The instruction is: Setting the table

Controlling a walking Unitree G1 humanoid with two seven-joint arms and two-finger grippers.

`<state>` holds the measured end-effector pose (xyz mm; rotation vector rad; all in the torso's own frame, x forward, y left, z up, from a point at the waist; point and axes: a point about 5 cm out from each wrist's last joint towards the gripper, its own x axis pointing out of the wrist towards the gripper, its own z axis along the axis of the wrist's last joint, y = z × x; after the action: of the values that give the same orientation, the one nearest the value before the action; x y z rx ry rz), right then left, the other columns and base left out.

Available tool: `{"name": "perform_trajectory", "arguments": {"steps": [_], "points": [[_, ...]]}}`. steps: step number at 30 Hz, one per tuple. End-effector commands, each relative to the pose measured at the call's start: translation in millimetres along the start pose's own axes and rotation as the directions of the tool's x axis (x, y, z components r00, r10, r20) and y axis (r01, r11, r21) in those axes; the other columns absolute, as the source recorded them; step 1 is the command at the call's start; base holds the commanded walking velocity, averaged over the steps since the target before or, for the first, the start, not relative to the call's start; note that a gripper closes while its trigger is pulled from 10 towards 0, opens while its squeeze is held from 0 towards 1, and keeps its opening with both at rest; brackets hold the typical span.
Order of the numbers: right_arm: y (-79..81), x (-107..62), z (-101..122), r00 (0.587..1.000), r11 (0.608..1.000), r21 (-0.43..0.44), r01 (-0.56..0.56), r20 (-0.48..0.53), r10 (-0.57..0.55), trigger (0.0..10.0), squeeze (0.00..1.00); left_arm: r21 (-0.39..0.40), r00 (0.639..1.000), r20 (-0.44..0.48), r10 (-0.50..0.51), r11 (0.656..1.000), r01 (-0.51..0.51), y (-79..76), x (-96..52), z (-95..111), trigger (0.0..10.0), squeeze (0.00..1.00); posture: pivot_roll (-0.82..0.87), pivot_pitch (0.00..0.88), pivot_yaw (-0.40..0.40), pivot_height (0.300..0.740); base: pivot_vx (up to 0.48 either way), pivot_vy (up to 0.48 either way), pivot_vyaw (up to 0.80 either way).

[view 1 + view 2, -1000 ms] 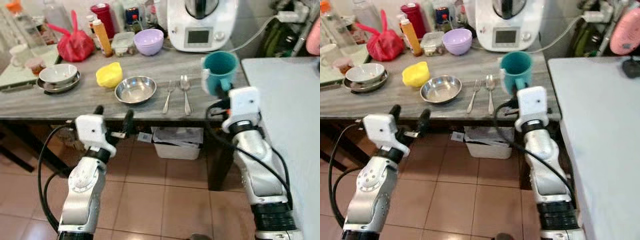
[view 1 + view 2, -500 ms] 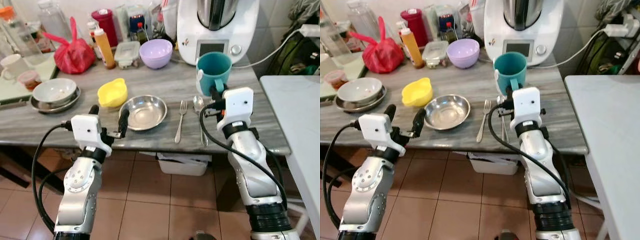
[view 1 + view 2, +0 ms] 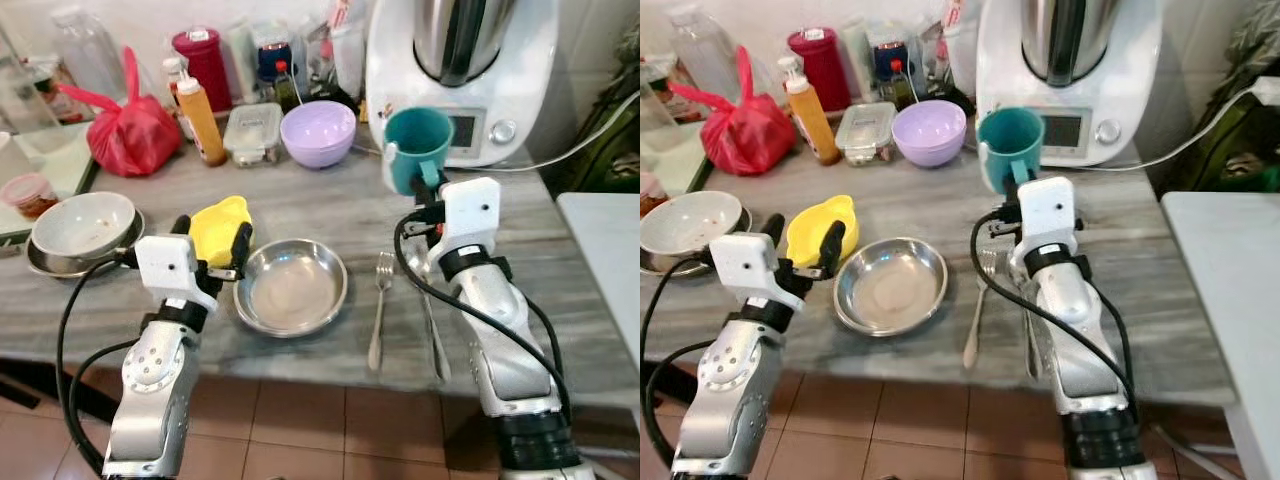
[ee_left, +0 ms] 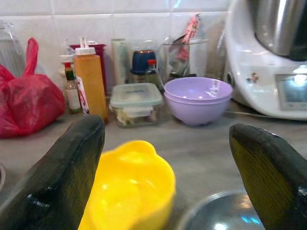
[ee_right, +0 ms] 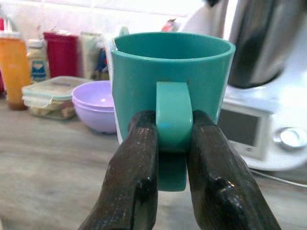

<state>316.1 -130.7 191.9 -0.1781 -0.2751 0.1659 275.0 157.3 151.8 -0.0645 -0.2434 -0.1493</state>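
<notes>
Right wrist view: right gripper (image 5: 173,158) clamped on handle of teal mug (image 5: 170,76), mug upright, held above grey table (image 3: 330,210) in front of white kitchen machine (image 3: 470,70). Left gripper (image 4: 168,167) spread wide, empty, above yellow cup (image 4: 129,191) beside steel bowl (image 3: 290,288). Fork (image 3: 378,310) and spoon (image 3: 432,320) flat between bowl and right arm.

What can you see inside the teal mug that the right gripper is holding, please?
The teal mug, clamped by its handle in the right gripper, shows only bare teal inner wall near the rim. Its bottom is hidden by the near wall, so contents there cannot be ruled out.
</notes>
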Motion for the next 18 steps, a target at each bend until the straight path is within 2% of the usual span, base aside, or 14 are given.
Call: {"name": "perform_trajectory", "arguments": {"steps": [1,9,12,18], "points": [[-0.8,-2.8,6,1.0,1.0,0.005,-0.01,0.023,0.01,10.0,0.0,0.024,1.0,-0.003,0.003,1.0,-0.003,-0.6,-5.5,3,10.0,0.0,-0.11,0.122,0.093,0.74,0.0,0.0,0.0],[5.1,-5.7,6,0.998,0.999,0.014,-0.049,0.027,0.048,10.0,0.0,0.07,0.998,0.009,0.055,0.996,-0.056,2.0,-24.3,11,10.0,0.0,-0.1,0.129,0.095,0.74,0.0,0.0,0.0],[6.3,-6.7,7,0.998,0.998,0.02,-0.06,0.026,0.06,10.0,0.0,0.101,1.0,-0.023,0.02,0.995,-0.018,2.6,-42.7,10,10.0,0.0,-0.09,0.13,0.093,0.74,0.0,0.0,0.0],[7.7,-7.2,6,0.997,0.997,0.021,-0.072,0.024,0.072,10.0,0.0,0.125,0.998,-0.066,-0.002,0.992,0.01,11.7,-55.4,9,10.0,0.0,-0.08,0.134,0.092,0.74,0.0,0.0,0.0]]}}
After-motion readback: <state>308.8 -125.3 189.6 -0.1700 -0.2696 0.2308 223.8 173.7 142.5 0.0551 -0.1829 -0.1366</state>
